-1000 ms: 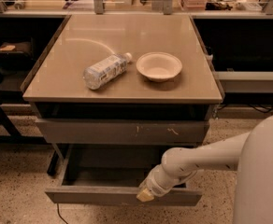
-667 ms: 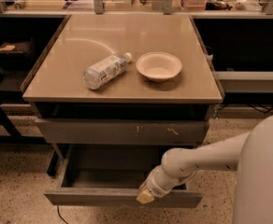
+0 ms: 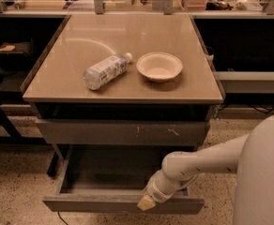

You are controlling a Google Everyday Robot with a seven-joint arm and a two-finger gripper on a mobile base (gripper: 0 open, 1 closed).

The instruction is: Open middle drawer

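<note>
The middle drawer [image 3: 95,204], its front just under our claw [image 3: 145,202], is coming slightly further out, so we are judging the opening nearly done. We cannot tell whether the claw is clenched.

the middle drawer [image 3: 90,204] has slid slightly further out, with the gripper [image 3: 146,202] at its front edge.

The smooth, white, tubular arm [image 3: 207,159] has a ribbed white wrist and a pale tan gripper [image 3: 145,202], which is at the front lip of the drawer [image 3: 80,204]. Behind them is a broad, rounded white shell [image 3: 264,172].
</note>
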